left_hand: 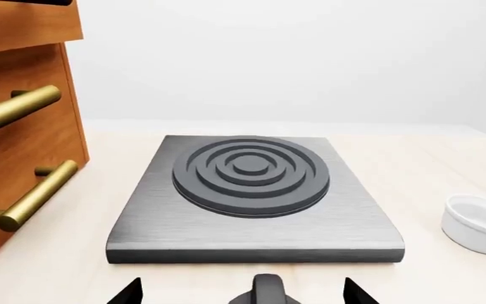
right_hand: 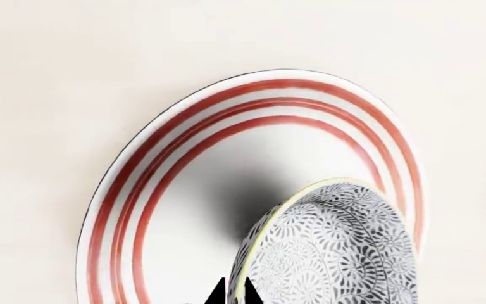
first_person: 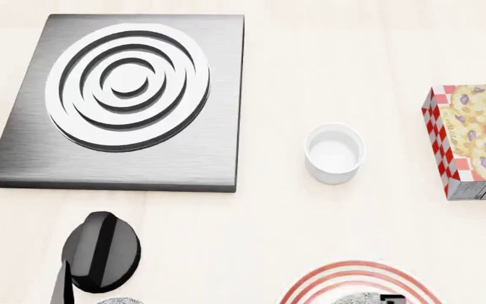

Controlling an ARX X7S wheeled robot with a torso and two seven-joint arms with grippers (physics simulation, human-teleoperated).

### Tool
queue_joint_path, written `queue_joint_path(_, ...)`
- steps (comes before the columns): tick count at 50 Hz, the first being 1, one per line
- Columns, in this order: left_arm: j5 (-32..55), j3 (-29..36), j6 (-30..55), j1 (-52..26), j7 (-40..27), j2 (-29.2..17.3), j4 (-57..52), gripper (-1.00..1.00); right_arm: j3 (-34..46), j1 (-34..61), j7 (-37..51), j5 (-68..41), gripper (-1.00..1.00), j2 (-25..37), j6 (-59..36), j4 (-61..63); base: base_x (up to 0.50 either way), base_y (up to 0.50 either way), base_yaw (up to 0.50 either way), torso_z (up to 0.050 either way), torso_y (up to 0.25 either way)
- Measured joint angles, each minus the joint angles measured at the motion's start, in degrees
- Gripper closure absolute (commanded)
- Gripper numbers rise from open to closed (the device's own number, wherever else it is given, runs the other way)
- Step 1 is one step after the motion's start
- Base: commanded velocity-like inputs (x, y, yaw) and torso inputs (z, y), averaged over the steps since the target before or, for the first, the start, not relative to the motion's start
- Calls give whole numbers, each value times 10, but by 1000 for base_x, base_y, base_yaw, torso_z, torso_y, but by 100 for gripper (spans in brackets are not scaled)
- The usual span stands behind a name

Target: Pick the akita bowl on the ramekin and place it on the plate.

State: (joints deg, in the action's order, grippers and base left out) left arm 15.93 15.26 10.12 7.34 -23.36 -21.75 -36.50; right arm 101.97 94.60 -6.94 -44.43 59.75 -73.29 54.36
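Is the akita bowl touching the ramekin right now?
Apart. The head view shows the ramekin standing alone and empty on the counter, while the akita bowl is over the plate in the right wrist view.

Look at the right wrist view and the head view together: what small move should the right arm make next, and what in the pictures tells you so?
Probably lower slightly, then open. The right gripper pinches the rim of the akita bowl, which is tilted over the plate with a shadow beneath, so whether it touches is unclear. The ramekin already stands empty.
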Motion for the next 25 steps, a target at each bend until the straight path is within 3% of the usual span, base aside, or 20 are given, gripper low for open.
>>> queue_joint_path(25,3,3,-4,0,-2,-4,1,-100,-6,-17,33,-1,100,-13,6,-19,0,0,0,0,0)
